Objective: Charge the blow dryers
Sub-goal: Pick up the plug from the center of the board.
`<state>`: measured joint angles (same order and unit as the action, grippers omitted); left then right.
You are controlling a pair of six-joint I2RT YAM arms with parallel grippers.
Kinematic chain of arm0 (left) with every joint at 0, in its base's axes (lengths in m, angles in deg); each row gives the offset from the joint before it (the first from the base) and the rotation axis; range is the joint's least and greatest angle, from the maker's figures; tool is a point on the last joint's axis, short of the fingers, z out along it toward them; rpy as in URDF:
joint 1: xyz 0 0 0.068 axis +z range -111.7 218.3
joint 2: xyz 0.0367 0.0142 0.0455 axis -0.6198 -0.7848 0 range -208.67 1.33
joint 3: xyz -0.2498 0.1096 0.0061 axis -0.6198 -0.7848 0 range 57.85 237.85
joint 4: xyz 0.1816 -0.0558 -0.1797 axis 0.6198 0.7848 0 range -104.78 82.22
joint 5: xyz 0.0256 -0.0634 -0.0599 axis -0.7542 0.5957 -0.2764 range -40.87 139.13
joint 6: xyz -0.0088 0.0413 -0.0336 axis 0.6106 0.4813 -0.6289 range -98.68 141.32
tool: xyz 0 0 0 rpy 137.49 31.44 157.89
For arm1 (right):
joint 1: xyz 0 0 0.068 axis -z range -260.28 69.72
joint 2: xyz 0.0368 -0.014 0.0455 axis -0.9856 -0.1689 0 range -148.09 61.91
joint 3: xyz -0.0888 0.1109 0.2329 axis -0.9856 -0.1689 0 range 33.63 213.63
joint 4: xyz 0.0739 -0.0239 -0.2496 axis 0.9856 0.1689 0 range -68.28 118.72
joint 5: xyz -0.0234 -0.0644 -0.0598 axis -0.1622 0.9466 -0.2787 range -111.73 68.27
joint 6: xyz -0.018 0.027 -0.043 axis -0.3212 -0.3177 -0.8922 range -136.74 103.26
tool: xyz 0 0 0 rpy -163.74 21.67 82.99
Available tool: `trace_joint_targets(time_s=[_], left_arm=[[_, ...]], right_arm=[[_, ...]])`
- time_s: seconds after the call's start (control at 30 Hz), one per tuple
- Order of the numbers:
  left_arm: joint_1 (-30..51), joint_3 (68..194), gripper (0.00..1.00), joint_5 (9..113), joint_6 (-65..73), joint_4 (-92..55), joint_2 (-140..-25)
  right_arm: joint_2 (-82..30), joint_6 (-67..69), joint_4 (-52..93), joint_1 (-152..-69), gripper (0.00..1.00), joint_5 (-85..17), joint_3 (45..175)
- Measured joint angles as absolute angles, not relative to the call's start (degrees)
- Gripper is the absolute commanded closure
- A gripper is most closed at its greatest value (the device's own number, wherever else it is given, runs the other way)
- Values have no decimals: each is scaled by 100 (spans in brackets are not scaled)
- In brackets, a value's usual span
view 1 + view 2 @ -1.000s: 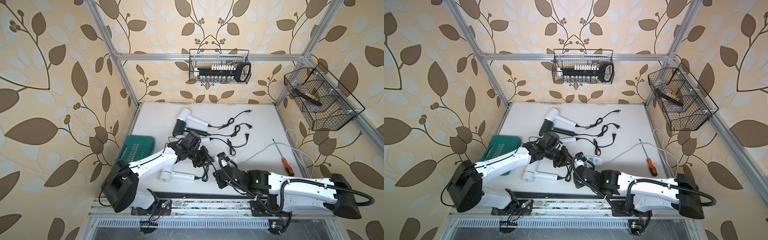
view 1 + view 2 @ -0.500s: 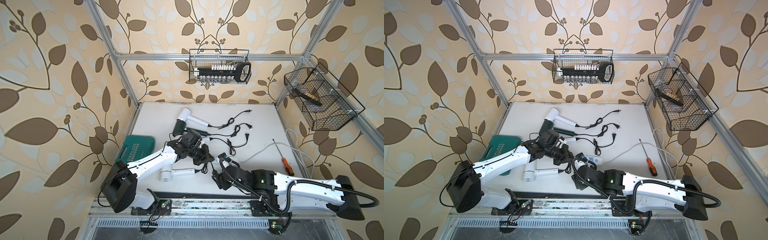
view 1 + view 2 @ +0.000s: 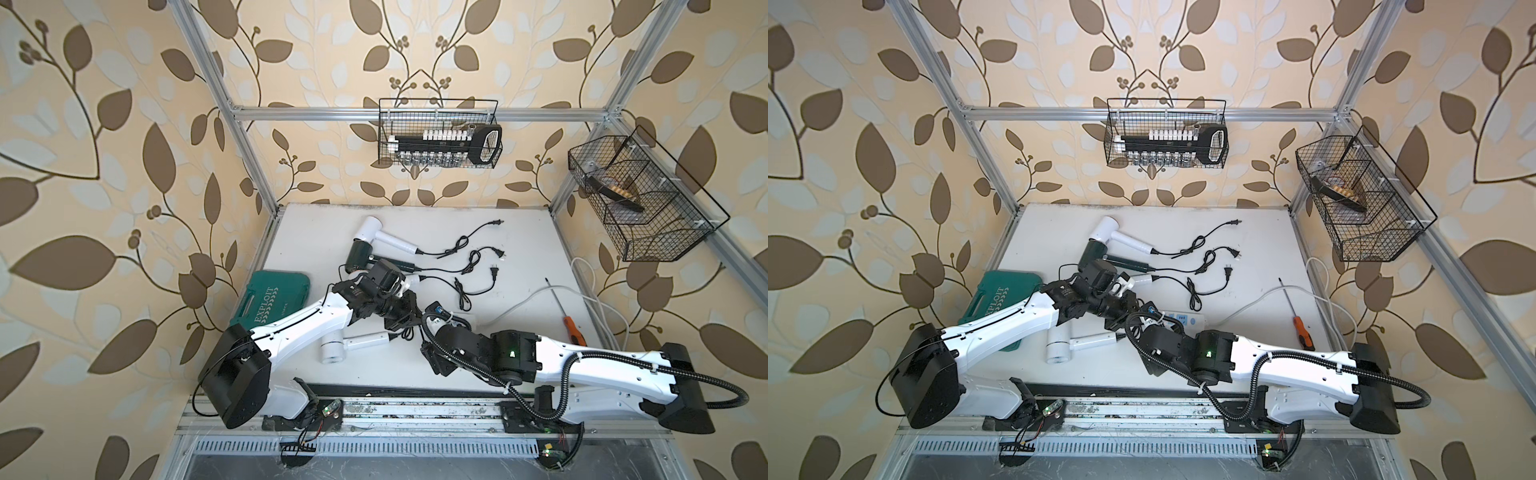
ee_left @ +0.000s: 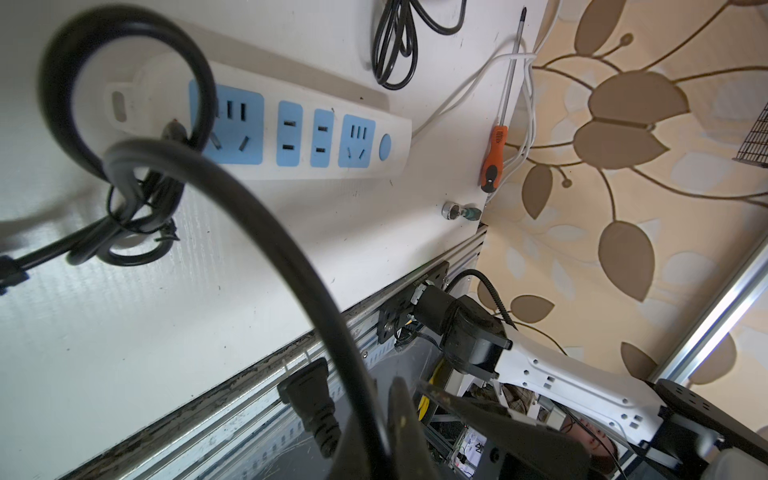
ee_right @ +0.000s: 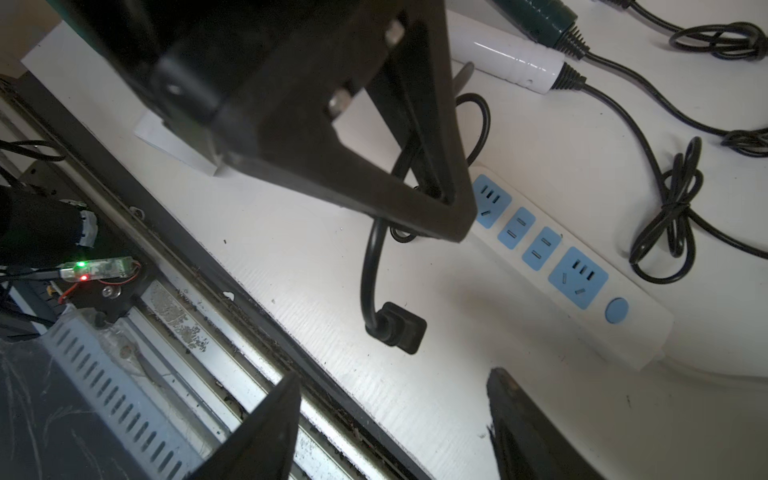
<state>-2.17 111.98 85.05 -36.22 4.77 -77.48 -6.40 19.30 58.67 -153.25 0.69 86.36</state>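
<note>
white capitals EXPLOIT with a row of chevron marks beside it, printed lengthwise on lid of green tool case (image 3: pixel 276 303), case at 9 o'clock of white table (image 3: pixel 519 232), in a top view the case (image 3: pixel 1009 282) shows only XPLOIT

Left arm (image 3: pixel 299 328) and right arm (image 3: pixel 602 361) stretch inward, wrists close; left pincer (image 5: pixel 455 218) is pinched tight, right pincer (image 5: pixel 392 374) gapes wide.

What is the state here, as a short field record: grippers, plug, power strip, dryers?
left gripper: shut on black cord
right gripper: open, holding nothing
plug: hanging loose on the held cord, not in a socket
power strip: on table, visible sockets empty
blow dryers: four on table, three white, one dark green dryer
</note>
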Motion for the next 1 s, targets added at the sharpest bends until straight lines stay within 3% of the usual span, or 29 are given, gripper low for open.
trace_joint_targets(time_s=[1.0], left_arm=[[-381,11823,100,7886,-3563,1861,-7805]], right_arm=[[-1010,2395,5928,-15281,28,401,8804]])
